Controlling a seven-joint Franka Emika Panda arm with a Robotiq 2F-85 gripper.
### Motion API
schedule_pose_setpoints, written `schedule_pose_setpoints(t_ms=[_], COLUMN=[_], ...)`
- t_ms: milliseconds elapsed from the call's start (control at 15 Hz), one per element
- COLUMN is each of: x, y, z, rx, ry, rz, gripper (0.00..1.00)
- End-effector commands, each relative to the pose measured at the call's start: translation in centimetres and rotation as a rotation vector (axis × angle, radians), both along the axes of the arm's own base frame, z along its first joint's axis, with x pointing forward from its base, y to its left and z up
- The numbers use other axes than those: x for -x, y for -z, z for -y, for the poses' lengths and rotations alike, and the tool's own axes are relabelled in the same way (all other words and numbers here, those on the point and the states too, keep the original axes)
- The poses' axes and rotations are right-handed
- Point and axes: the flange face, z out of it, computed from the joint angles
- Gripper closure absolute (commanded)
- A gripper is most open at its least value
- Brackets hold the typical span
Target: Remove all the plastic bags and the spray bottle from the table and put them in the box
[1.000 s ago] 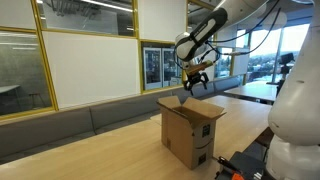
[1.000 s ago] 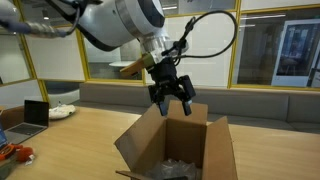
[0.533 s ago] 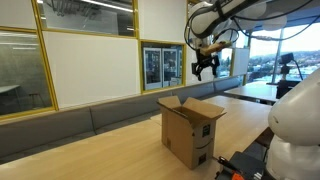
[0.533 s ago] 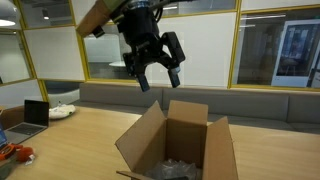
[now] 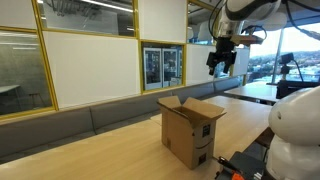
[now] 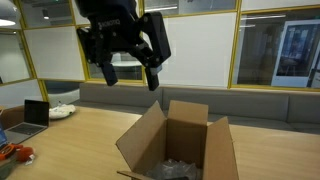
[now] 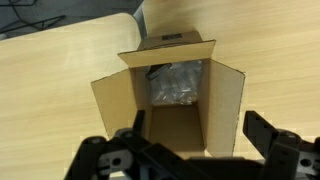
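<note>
Brown cardboard box [image 7: 112, 100] sat open on the pale wood table [image 7: 50, 70], shiny clear plastic bags [image 7: 178, 85] inside. Black gripper [image 6: 130, 78] hung above, spread wide, empty.

We log the box [image 7: 112, 95] as brown corrugated cardboard, matt and dry-looking. Inside it, toward 12 o'clock in the wrist view, the plastic bags [image 7: 178, 85] are thin clear film, crinkled and glossy. The table [image 7: 50, 70] is pale wood, smooth with a faint sheen. The claw [image 6: 130, 72] looks matt black.
</note>
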Motion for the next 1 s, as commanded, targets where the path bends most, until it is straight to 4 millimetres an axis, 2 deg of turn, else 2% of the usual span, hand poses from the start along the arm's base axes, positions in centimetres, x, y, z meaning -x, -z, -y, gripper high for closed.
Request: schedule_pose_setpoints(t_ms=[0,200,267,933], x=[3.5,5.2,3.8,3.8], y=[0.8,2.0,1.5,2.0], z=[0.0,-0.1,0.4,0.2], rx=[-0.106,-0.147,-0.121,-0.125], ry=[-0.117,-0.135,-0.107,-0.110], rz=[0.103,0.073,0.053,0.042], gripper=[0.00,0.00,0.00,0.00])
